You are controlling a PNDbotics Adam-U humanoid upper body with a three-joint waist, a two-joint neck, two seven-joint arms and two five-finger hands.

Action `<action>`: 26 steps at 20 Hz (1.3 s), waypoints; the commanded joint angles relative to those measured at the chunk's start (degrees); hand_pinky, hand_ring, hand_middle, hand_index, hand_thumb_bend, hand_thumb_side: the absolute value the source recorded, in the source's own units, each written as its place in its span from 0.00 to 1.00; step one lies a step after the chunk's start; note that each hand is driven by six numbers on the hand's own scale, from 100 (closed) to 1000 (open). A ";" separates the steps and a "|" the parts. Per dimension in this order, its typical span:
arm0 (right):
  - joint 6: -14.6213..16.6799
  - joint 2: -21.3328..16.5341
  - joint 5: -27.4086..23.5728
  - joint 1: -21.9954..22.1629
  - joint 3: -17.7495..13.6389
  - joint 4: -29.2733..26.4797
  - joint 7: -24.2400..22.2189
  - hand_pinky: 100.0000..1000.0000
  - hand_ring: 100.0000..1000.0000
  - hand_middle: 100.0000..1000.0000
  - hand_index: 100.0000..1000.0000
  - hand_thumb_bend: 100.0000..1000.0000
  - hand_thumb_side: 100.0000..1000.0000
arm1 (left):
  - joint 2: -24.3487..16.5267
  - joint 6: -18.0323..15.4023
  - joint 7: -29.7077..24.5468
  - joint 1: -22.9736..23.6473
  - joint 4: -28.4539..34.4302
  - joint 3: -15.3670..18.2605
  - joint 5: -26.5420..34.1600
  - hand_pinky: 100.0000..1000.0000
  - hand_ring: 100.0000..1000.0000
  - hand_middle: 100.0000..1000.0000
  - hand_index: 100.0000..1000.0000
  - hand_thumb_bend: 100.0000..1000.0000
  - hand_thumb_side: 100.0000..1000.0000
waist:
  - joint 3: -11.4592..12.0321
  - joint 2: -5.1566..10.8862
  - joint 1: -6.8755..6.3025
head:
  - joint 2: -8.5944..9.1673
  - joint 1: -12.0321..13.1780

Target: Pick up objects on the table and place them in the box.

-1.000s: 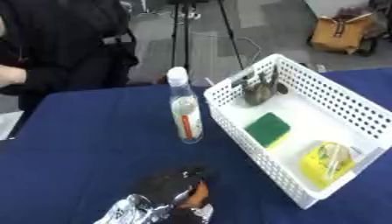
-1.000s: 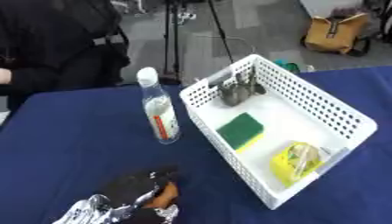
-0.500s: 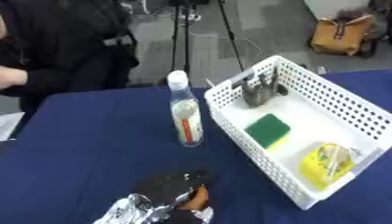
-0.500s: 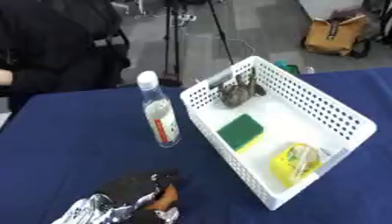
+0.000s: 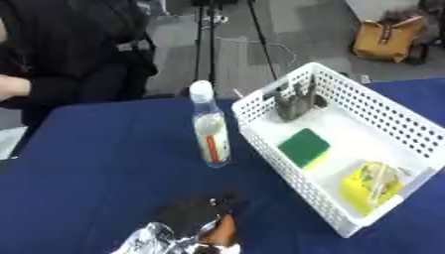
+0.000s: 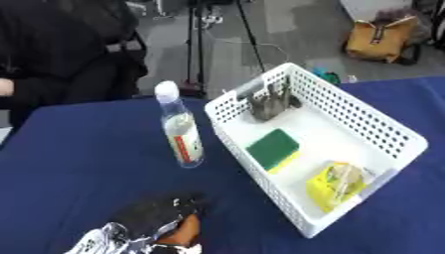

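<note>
A clear plastic bottle (image 5: 211,134) with a white cap and a red-striped label stands upright on the blue table, just left of the white lattice box (image 5: 396,131). Inside the box lie a green sponge (image 5: 303,147), a yellow packet (image 5: 369,184) and a grey pronged object (image 5: 294,101) in the far corner. My left hand (image 5: 184,218), black with silver parts, shows low at the bottom edge, well in front of the bottle and apart from it. A small orange-brown shape (image 5: 222,230) lies against the hand. My right hand is out of view.
The blue table (image 5: 96,158) stretches left of the bottle. A person in black sits beyond the far left edge. A tripod and a tan bag (image 5: 389,39) stand on the floor behind the table.
The whole picture has not shifted, so the camera has not moved. The bottle and my left hand have shifted slightly nearer the front, while the box keeps its place.
</note>
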State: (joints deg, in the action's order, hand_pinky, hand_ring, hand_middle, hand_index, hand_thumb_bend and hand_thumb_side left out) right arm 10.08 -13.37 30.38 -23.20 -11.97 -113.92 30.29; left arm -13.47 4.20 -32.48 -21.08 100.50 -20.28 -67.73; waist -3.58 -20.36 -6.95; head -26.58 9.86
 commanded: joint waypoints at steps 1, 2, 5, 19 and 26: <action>0.15 -0.61 -0.24 -0.76 -0.10 -0.67 0.07 0.62 0.47 0.45 0.62 0.00 0.81 | -0.97 0.30 2.69 1.92 -3.65 -0.74 -1.79 0.00 0.68 0.93 1.00 0.00 0.47 | 0.04 0.38 0.66 | 0.47 -0.01; 0.16 -0.58 -0.24 -0.78 -0.08 -0.67 0.04 0.62 0.47 0.45 0.62 0.00 0.81 | -0.94 0.61 4.10 2.00 -3.87 -0.67 -1.84 0.00 0.68 0.93 1.00 0.00 0.47 | 0.05 0.40 0.69 | 0.51 -0.02; 0.13 -0.59 -0.23 -0.82 -0.07 -0.67 0.00 0.62 0.47 0.45 0.62 0.00 0.81 | -0.84 1.39 8.10 2.16 -4.56 -0.71 -1.25 0.00 0.62 0.81 0.99 0.00 0.46 | 0.06 0.40 0.74 | 0.59 0.02; -0.17 -0.59 -0.21 -0.84 -0.16 -0.67 -0.14 0.62 0.47 0.45 0.63 0.00 0.82 | -0.68 3.49 13.03 2.02 -6.25 -1.02 2.51 0.00 0.53 0.71 0.89 0.00 0.20 | -0.06 0.34 0.71 | 0.74 0.12; -0.21 -0.57 -0.23 -0.79 -0.17 -0.67 -0.14 0.62 0.47 0.45 0.63 0.00 0.82 | -1.33 3.06 12.12 1.78 -5.70 -1.36 -1.44 0.00 0.54 0.73 0.87 0.00 0.16 | -0.10 0.43 0.57 | 0.80 0.17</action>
State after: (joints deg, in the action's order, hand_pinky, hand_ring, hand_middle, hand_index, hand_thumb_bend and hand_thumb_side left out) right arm 10.00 -13.37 30.23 -23.23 -11.97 -113.92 30.23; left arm -13.45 7.09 -19.19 -20.49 97.61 -21.25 -67.65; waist -3.62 -20.38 -6.90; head -26.55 9.89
